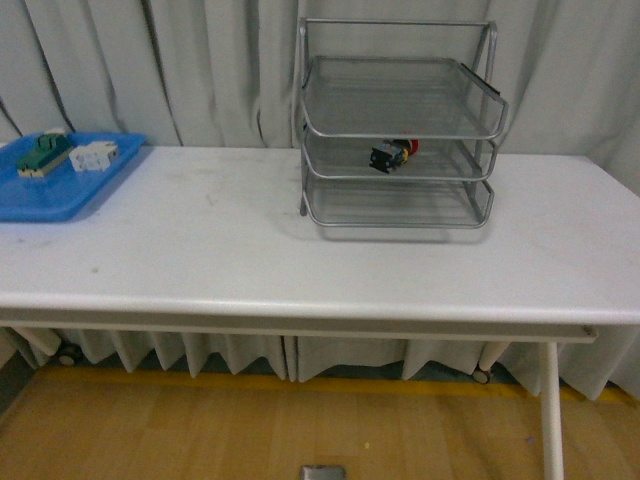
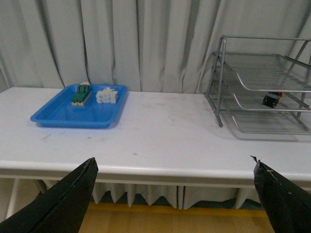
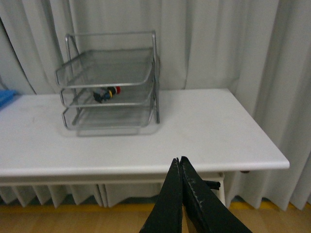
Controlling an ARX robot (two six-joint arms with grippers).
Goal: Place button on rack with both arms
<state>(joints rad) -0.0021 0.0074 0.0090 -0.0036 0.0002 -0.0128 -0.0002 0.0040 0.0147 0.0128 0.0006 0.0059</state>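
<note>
The small push-button switch with a red mushroom cap, yellow ring and dark blocky body (image 1: 391, 154) lies on its side in the middle tier of the large silver wire-mesh three-tier letter rack (image 1: 398, 130). The rack stands on the white tabletop (image 1: 250, 250) against the far edge, a little toward the right-hand end, in front of the pale curtain (image 1: 200, 70). The button's red cap points toward the right end of the tabletop and its dark body toward the left.

The left hand (image 2: 175, 194) shows only in its own wrist view, as two black fingertips (image 2: 63, 204) spread wide apart with nothing between them. It hangs off the near edge of the tabletop, well apart from the rack and the button (image 2: 271, 100), which sit far across at the back.

The right hand (image 3: 181, 194) shows in its wrist view with its black fingers (image 3: 167, 204) pressed together, nothing caught in them. It too is off the near edge, well apart from the rack (image 3: 109, 82) and the button (image 3: 107, 93) in the middle tier.

At the far left corner lies a flat blue plastic tray (image 1: 40, 195) holding a green terminal block (image 1: 42, 153) and, just beside it, a white blocky component (image 1: 93, 156). Neither arm shows in the front view.
</note>
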